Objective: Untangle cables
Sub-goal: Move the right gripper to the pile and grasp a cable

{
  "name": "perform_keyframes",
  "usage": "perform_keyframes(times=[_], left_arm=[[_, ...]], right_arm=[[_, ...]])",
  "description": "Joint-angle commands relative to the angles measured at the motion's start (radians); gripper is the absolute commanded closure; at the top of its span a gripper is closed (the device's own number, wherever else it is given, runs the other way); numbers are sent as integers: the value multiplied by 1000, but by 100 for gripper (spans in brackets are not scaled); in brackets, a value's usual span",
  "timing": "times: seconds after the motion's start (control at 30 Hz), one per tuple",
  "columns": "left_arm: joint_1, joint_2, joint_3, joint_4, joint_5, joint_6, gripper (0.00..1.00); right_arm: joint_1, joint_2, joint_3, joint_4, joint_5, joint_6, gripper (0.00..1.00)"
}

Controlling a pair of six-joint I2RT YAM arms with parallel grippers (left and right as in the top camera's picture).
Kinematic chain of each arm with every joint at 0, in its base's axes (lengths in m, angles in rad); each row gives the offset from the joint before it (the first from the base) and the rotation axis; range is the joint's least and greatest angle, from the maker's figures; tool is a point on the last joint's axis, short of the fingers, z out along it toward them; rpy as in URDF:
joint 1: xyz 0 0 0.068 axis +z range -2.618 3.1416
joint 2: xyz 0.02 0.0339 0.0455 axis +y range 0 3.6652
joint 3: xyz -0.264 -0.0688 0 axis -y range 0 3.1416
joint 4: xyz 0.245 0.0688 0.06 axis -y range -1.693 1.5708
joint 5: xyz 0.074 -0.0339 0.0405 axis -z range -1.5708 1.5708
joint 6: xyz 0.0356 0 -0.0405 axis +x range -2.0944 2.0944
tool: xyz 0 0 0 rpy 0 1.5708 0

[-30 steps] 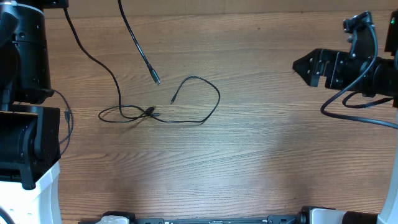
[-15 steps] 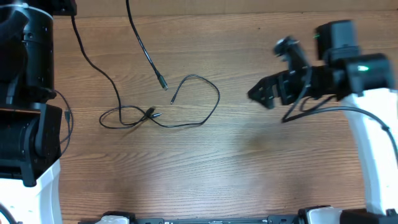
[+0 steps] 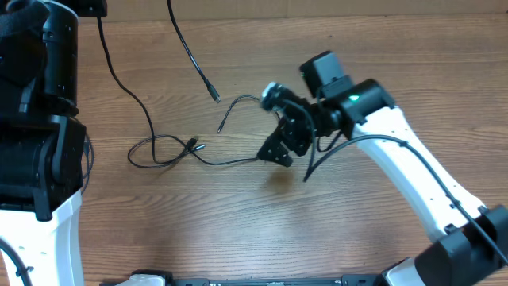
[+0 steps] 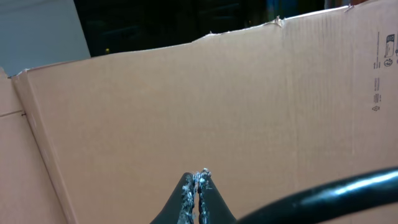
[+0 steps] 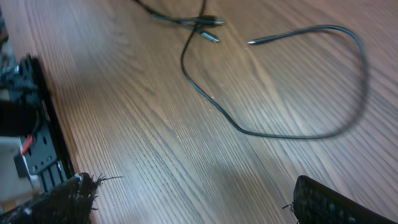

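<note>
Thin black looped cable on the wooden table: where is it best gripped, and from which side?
Likely the wide arc of the thin black looped cable, from above, right gripper straddling it: there it lies flat and alone, clear of the crossing.

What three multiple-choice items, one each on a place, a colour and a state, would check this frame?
1. Where is the right gripper?
A. by the right end of the cable loop
B. at the far left
C. out of view

2. What colour are the cables?
A. white
B. red
C. black

3. How is the left gripper?
A. wide open
B. shut, empty
C. shut on a cable

Key:
1 A: the overhead view shows it at the loop's right end.
2 C: they are thin black cords on the wooden table.
3 B: its wrist view shows fingertips together with nothing between.
</note>
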Motion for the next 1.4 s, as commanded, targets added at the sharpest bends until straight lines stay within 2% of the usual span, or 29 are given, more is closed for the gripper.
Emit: perform_keyframes(times=[0.0, 0.5, 0.6, 1.1, 1.37], left_arm=[[2, -3, 19, 4, 0, -13, 96], [2, 32, 19, 13, -2, -13, 96], [2, 34, 19, 13, -2, -13, 96], [2, 42, 19, 3, 1, -13, 96], [2, 65, 19, -16, 1, -14, 96]], right_arm=[[39, 57, -12, 34, -7, -53, 0], [197, 284, -13, 221, 46, -83, 0], [201, 319, -13, 253, 49, -82, 0], [201, 419, -13, 401, 43, -83, 13], [201, 421, -35, 419, 37, -91, 13]])
